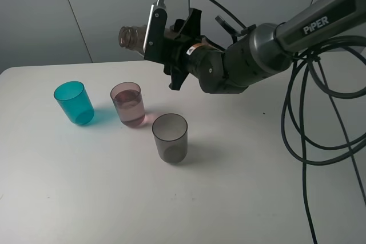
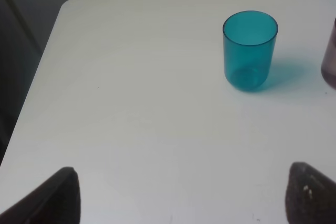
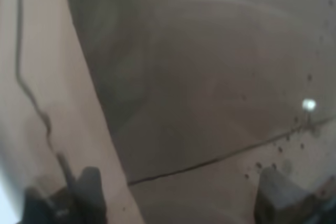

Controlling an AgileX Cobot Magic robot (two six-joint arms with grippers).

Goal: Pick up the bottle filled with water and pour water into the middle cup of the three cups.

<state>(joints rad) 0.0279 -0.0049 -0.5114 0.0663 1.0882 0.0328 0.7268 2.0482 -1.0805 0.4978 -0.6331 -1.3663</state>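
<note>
My right gripper (image 1: 159,39) is shut on the smoky brown-grey bottle (image 1: 131,36) and holds it tipped almost level in the air, with the open neck pointing left, above and behind the cups. The bottle fills the right wrist view (image 3: 210,77), between the fingers (image 3: 277,198). The pinkish-mauve middle cup (image 1: 128,104) stands upright with some water in it, below the neck. The teal cup (image 1: 74,102) stands to its left and the smoky-grey cup (image 1: 170,137) to its front right. My left gripper (image 2: 184,203) is open and empty above the table, short of the teal cup (image 2: 250,50).
The white table (image 1: 240,187) runs to its left edge (image 2: 37,77) and back edge. Black cables (image 1: 303,112) hang from the right arm at the right. The mauve cup's side (image 2: 331,59) shows at the edge of the left wrist view.
</note>
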